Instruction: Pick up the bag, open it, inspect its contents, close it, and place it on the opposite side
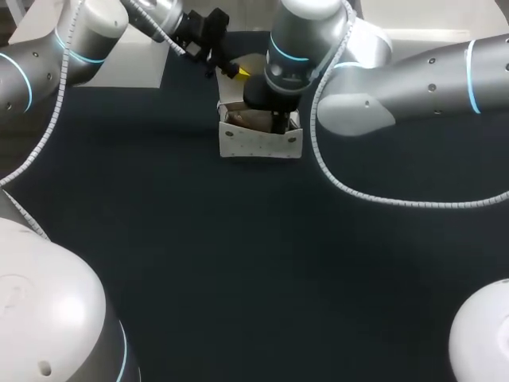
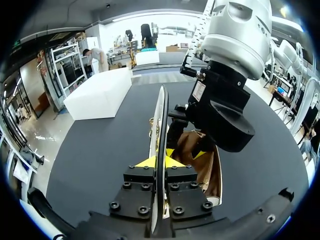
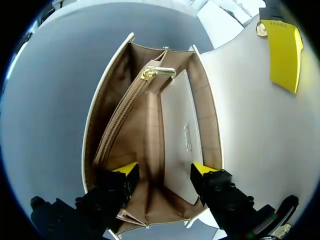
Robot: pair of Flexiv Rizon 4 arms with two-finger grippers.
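Left end effector (image 2: pixel 160 162) clamps bag (image 2: pixel 161 115) flap; right end effector (image 3: pixel 164 170) inside it.

White, perhaps dotted bag (image 1: pixel 260 145); tan lining (image 3: pixel 150 135)

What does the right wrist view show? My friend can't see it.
An open white bag seen from above, with the right hand open, its two yellow tips at the bag's mouth. The lining is tan, with a zip pocket and a gold pull; another yellow fingertip rests on the flap.
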